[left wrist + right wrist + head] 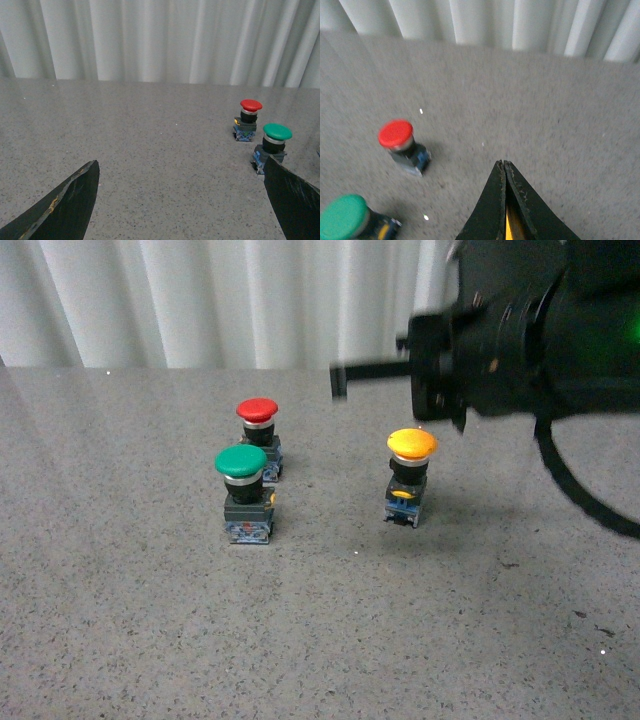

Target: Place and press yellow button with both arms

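Looming closest in the front view, the right arm [520, 340] hangs blurred above the yellow button [411, 478], which stands upright on the worktop [300, 640], well apart from the green button [243, 494] and red button [258, 437]; that poise suggests a press is intended. Its wrist view adds that the right hand [505, 167] has its tips closed together on nothing, a yellow sliver behind them. Only the left wrist view shows the left hand [180, 195], spread wide and empty, the yellow button absent there.
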Controlling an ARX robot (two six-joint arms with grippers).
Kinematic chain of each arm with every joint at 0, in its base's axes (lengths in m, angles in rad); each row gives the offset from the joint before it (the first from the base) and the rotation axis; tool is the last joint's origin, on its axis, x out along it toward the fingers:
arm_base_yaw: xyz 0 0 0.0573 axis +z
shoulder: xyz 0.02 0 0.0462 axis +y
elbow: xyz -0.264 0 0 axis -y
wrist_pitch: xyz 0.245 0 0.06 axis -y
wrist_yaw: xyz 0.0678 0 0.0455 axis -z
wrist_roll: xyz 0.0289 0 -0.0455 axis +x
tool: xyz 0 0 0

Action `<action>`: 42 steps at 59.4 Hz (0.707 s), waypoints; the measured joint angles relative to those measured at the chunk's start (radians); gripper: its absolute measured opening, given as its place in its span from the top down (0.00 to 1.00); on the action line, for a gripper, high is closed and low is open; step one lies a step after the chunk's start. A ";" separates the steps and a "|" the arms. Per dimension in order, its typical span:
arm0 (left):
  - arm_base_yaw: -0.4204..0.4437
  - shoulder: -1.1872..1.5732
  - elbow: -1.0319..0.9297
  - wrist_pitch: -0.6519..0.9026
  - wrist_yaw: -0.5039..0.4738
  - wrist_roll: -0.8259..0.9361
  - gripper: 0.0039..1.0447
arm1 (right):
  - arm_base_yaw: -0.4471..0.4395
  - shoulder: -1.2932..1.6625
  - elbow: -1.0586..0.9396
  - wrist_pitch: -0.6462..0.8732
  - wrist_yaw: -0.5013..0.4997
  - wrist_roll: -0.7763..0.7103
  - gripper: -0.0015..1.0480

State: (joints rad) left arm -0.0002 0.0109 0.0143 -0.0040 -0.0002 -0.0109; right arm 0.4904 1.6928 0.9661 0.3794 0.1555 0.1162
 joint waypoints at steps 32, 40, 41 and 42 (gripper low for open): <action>0.000 0.000 0.000 0.000 0.000 0.000 0.06 | -0.356 -1.503 -0.711 -0.442 -0.029 -0.103 0.98; 0.000 0.000 0.000 0.000 0.000 0.000 0.06 | -0.496 -1.556 -0.784 -0.418 -0.154 -0.109 0.98; 0.000 0.000 0.000 0.000 0.000 0.000 0.06 | -0.495 -1.559 -0.785 -0.417 -0.157 -0.110 0.98; 0.000 0.000 0.000 0.000 0.000 0.000 0.06 | -0.489 -1.566 -0.793 -0.409 -0.156 -0.109 0.98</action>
State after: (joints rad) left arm -0.0002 0.0109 0.0143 -0.0036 -0.0006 -0.0109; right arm 0.0017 0.1272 0.1734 -0.0292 -0.0006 0.0067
